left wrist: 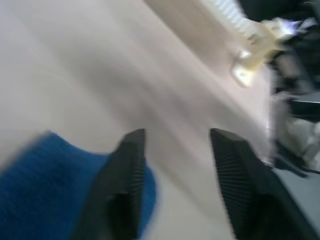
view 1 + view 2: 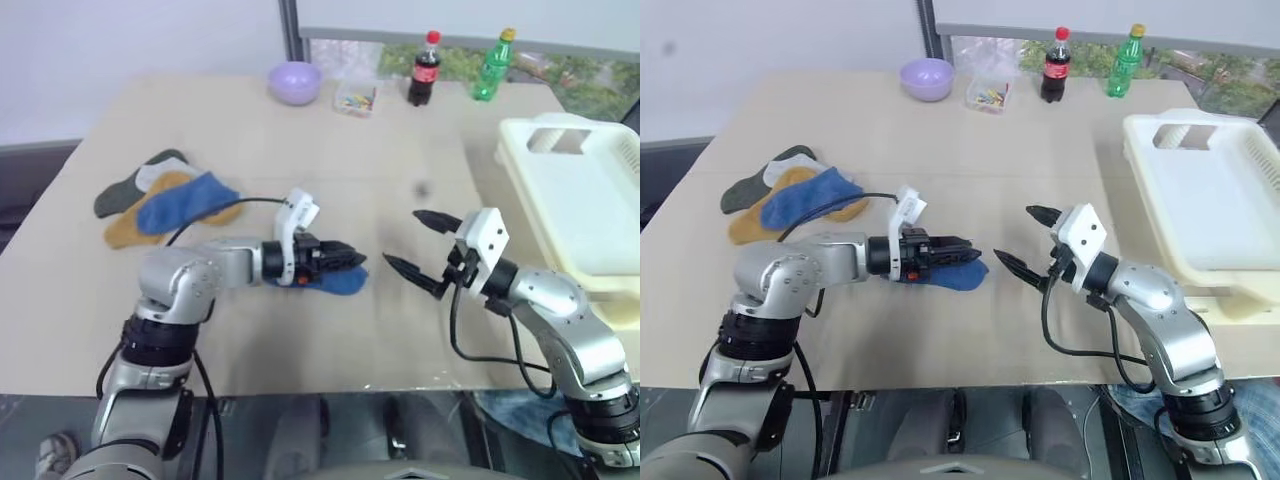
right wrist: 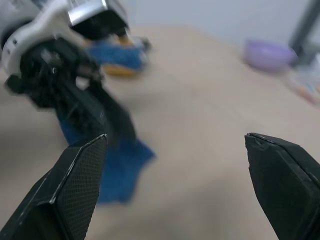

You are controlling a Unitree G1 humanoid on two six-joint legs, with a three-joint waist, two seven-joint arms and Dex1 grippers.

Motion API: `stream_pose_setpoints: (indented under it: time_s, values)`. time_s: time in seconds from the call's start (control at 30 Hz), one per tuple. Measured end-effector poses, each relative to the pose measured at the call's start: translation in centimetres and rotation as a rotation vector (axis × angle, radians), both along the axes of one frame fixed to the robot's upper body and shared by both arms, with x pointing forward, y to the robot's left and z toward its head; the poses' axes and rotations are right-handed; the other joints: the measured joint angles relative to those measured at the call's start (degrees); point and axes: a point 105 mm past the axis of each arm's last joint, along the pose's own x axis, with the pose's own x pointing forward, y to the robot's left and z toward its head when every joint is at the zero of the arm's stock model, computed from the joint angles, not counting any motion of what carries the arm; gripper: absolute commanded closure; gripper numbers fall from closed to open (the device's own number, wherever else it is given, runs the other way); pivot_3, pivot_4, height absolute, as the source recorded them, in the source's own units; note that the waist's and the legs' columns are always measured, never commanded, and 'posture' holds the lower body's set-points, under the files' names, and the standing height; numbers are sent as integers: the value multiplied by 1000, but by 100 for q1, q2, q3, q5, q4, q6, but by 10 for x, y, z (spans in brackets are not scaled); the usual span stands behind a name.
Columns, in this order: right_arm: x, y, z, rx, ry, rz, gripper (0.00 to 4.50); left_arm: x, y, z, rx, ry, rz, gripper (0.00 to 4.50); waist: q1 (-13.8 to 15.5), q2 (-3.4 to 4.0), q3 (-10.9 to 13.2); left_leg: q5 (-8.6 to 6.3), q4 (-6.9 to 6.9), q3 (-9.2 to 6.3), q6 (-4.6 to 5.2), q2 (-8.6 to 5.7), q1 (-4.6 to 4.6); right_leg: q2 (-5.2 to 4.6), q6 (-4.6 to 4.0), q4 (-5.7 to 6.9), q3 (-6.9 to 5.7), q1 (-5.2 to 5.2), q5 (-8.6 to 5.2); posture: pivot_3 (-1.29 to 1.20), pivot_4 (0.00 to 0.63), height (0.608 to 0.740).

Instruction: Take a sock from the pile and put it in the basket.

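- Sock [image 2: 340, 282], blue, lies on your desk [image 2: 330, 180] under the half-parted left hand [image 2: 345, 262], unheld.
- Right hand [image 2: 412, 245] gapes wide, likely about to take one end of the sock.

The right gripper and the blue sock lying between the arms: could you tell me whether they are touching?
Apart. In the left eye view, bare table shows between the right gripper, its jaws wide open, and the blue sock at the left gripper.
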Motion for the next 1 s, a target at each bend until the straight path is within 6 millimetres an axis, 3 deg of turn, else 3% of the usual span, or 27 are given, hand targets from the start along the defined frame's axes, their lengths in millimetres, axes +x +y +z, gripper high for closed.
stream_pose_setpoints:
  time_s: [0.1, 0.23, 0.3, 0.37, 0.4, 0.47, 0.57, 0.7, 0.77, 0.97, 1.0]
  values:
    - [4, 8, -17, -48, 98, -26, 0, 12, 50, -3, 135, -98, 149, 2263, -53, 3, 0, 1, -4, 1, -1, -1, 2, -1, -1, 1, -3, 0, 0, 0, 150, 740]
    - [13, 30, -39, -45, 207, -9, 0, 15, 77, -24, 238, -131, 242, 2263, -10, 1, -1, 1, 3, 8, 0, -14, -6, -19, 2, -8, 1, 0, 1, 0, 150, 740]
    - [19, 39, -52, -41, 265, -9, 0, 14, 81, -35, 249, -123, 262, 2263, 59, 1, -1, 0, 4, 11, 0, -18, -12, -26, 4, -13, 1, 0, 1, 0, 150, 740]
    - [25, 48, -60, -37, 298, -8, 0, 15, 79, -37, 247, -145, 265, 2263, 93, -2, -2, 0, 4, 11, 1, -19, -15, -31, 4, -18, -3, 1, 2, 0, 150, 740]
    - [29, 54, -65, -55, 310, -4, 556, 15, 78, -38, 247, -157, 269, 2648, 88, -1, -3, 0, 4, 12, 1, -21, -11, -31, 5, -16, -1, 2, 2, 0, 150, 740]
    - [33, 59, -73, -78, 327, -5, 1238, 15, 78, -40, 246, -169, 278, 3048, 97, -2, -4, 0, 4, 11, 1, -20, -10, -30, 4, -14, -7, 4, 2, 0, 150, 740]
    - [37, 62, -80, -104, 317, 3, 2673, 13, 76, -44, 227, -168, 294, 4430, 78, 2, -10, 0, 4, 9, 0, -19, -2, -29, 4, -9, -7, 10, 2, 0, 150, 740]
    - [33, 64, -81, -116, 312, 47, 4467, 4, 69, -47, 182, -155, 300, 4500, 69, 3, -10, 0, 4, 3, 1, -17, 0, -28, 5, -8, -7, 13, 2, 0, 150, 740]
    - [32, 60, -80, -130, 304, 47, 4467, -1, 65, -48, 165, -145, 291, 4500, 79, 2, -10, 0, 5, -1, 1, -17, -1, -30, 5, -9, -11, 15, 2, 0, 150, 740]
    - [19, 16, -76, -209, 301, 11, 4467, -18, 40, -45, 87, -103, 233, 4500, 108, 3, -8, 0, 6, -6, 1, -17, -11, -41, 7, -17, -16, 15, 1, 0, 150, 740]
    - [13, -5, -68, -245, 283, -15, 4467, -22, 20, -37, 61, -121, 187, 4500, 85, 2, -8, 0, 6, -6, 1, -22, -5, -32, 7, -13, -14, 16, 1, 0, 150, 740]
